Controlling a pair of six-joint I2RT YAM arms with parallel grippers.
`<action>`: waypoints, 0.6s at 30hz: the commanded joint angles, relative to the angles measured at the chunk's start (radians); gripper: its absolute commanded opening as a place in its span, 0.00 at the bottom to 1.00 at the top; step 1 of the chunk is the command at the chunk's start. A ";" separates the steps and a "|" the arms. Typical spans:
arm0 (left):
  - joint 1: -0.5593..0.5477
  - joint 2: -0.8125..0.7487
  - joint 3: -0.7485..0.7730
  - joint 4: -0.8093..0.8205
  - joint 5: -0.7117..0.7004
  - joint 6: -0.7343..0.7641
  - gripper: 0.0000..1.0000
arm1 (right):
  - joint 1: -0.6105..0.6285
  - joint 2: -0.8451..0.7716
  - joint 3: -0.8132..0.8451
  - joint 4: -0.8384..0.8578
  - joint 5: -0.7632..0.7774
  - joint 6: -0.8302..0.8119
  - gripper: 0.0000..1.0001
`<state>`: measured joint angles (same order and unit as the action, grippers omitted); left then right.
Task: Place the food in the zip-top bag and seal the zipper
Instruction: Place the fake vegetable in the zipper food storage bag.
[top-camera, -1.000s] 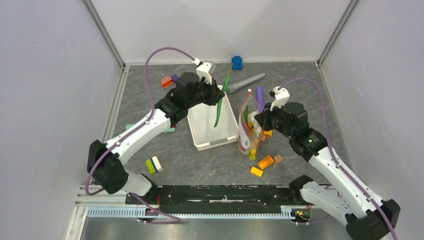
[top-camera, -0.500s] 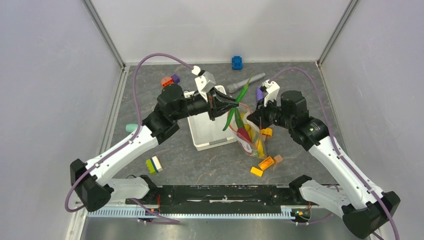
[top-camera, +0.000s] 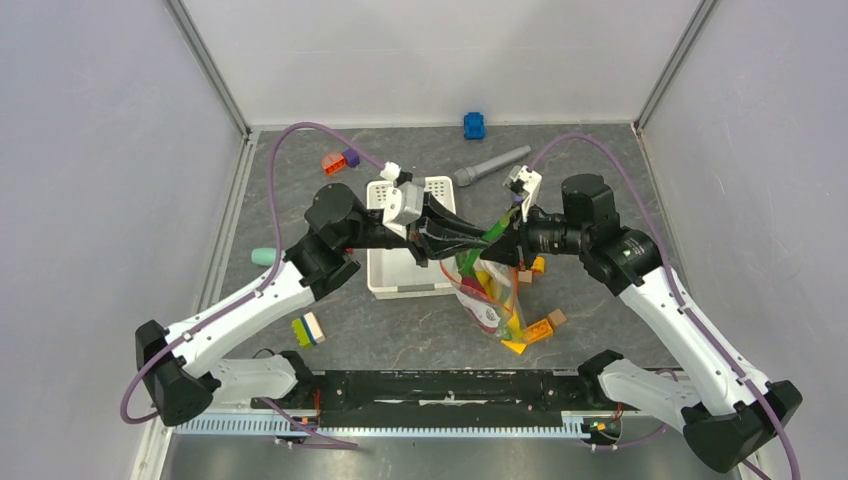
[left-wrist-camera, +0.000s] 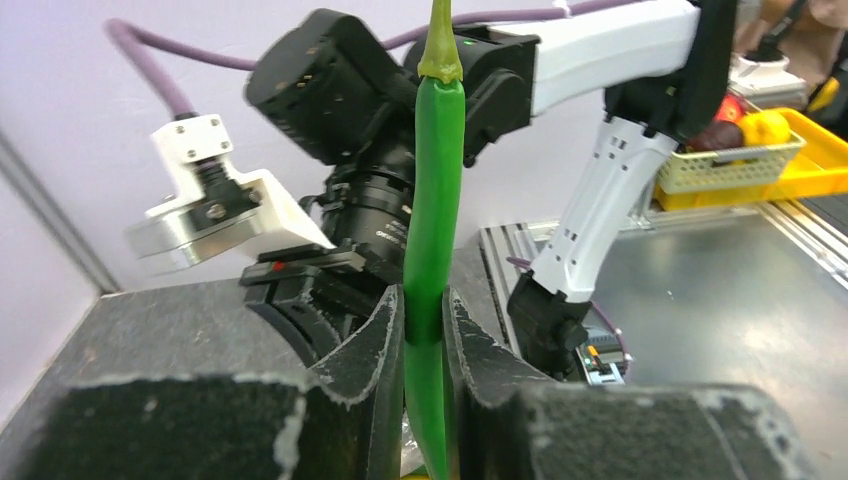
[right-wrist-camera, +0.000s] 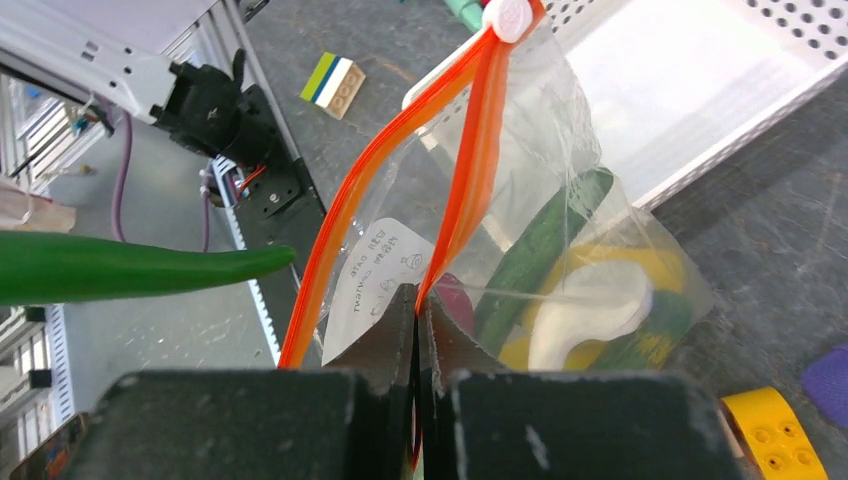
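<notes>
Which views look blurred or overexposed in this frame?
Left wrist: left gripper's fingers blurred up close, green chili pepper sharp. Right wrist: right gripper's fingers soft, white basket blown out, zip-top bag crisp. Top external: evenly lit, sharp.

I see a bright green chili pepper, the clear zip-top bag (right-wrist-camera: 535, 115) with its orange-red zipper (right-wrist-camera: 468, 160), and a white perforated basket (right-wrist-camera: 700, 90) upper right.

The left arm (top-camera: 245, 305) and right arm (top-camera: 680, 325) share white links, black joints and looping purple cables (top-camera: 273, 195).
</notes>
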<state>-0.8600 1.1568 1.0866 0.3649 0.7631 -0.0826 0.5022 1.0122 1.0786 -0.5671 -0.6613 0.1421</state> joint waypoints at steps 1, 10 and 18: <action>-0.026 0.038 0.054 0.050 0.105 0.111 0.02 | 0.002 0.000 0.052 -0.031 -0.110 -0.037 0.00; -0.037 0.158 0.122 -0.171 0.214 0.341 0.02 | 0.003 -0.002 0.069 -0.055 -0.116 -0.062 0.00; -0.037 0.140 0.026 -0.398 0.287 0.708 0.02 | 0.002 0.006 0.081 -0.063 -0.123 -0.067 0.00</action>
<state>-0.8932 1.3262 1.1618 0.0975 0.9611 0.3347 0.5022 1.0157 1.1103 -0.6498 -0.7475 0.0887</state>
